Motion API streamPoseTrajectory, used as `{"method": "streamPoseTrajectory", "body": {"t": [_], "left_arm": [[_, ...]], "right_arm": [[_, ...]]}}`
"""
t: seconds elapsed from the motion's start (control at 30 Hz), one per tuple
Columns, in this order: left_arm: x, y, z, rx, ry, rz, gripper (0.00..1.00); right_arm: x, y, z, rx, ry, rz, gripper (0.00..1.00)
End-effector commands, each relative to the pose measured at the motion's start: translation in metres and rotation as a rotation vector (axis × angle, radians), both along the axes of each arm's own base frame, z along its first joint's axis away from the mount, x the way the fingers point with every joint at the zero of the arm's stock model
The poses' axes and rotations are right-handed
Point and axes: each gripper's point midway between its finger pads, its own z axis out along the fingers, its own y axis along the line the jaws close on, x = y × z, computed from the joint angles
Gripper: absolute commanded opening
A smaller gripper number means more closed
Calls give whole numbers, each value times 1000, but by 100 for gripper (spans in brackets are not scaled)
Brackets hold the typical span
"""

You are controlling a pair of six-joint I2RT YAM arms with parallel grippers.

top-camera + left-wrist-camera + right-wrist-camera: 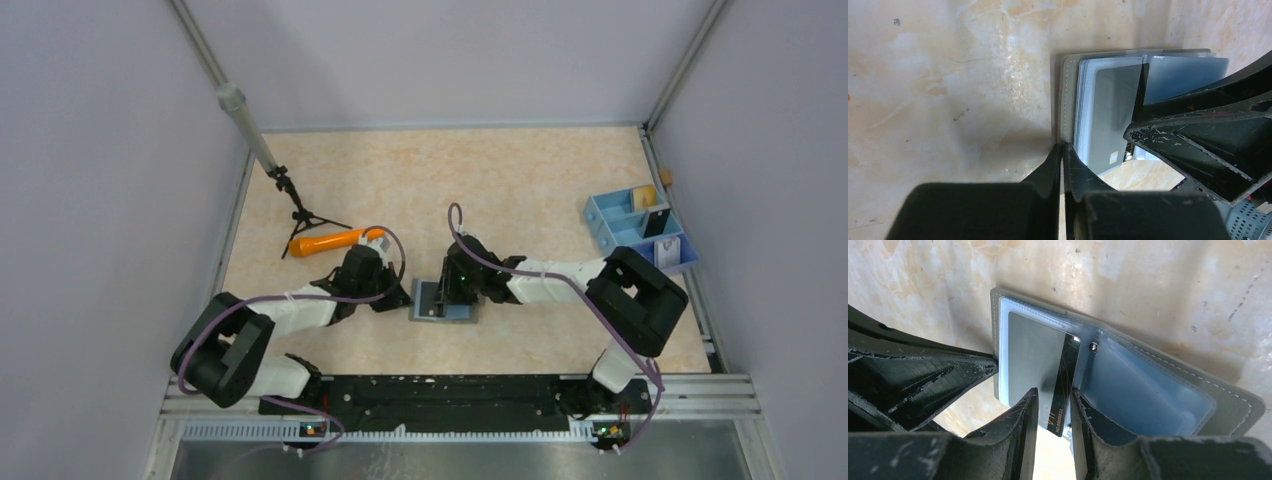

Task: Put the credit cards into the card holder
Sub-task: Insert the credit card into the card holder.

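Note:
The grey card holder (445, 300) lies open at the table's middle, its light blue sleeves facing up (1148, 390). My left gripper (1062, 147) is shut on the holder's grey cover edge (1067, 100) at its left side. A black credit card (1065, 375) lies mostly inside the left sleeve, with only a black strip sticking out toward the holder's fold. My right gripper (1053, 397) straddles the black card's lower end, its jaws slightly apart and a gap showing beside the card. Another black card (657, 222) and a white one (668, 250) stand in the tray.
A blue and lilac compartment tray (640, 228) sits at the right edge. An orange carrot-shaped stick (330, 241) lies behind my left gripper, next to a small black tripod (300, 215) with a grey pole. Both arms meet over the holder.

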Motion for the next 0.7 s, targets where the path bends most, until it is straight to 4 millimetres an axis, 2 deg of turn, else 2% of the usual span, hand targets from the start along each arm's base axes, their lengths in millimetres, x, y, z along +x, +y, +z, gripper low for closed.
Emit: {"method": "streamPoseTrajectory", "body": {"t": [0.0, 0.17, 0.33, 0.47, 0.53, 0.57, 0.67], "left_arm": [[-1, 0, 2, -6, -20, -5, 0], [-1, -3, 6, -24, -22, 1, 0], [-1, -9, 11, -61, -24, 6, 0], [-1, -7, 11, -55, -27, 22, 0], [0, -3, 10, -36, -25, 38, 0], [0, -1, 9, -26, -24, 45, 4], [1, 2, 12, -11, -30, 49, 24]], "right_arm": [[9, 24, 20, -4, -56, 24, 29], [11, 37, 23, -27, -77, 32, 31], [10, 41, 17, -56, -77, 31, 34], [15, 33, 21, -105, -111, 13, 36], [21, 24, 32, -142, -153, -1, 38], [25, 19, 41, -159, -183, -10, 40], [34, -1, 71, -220, -269, -28, 47]]}}
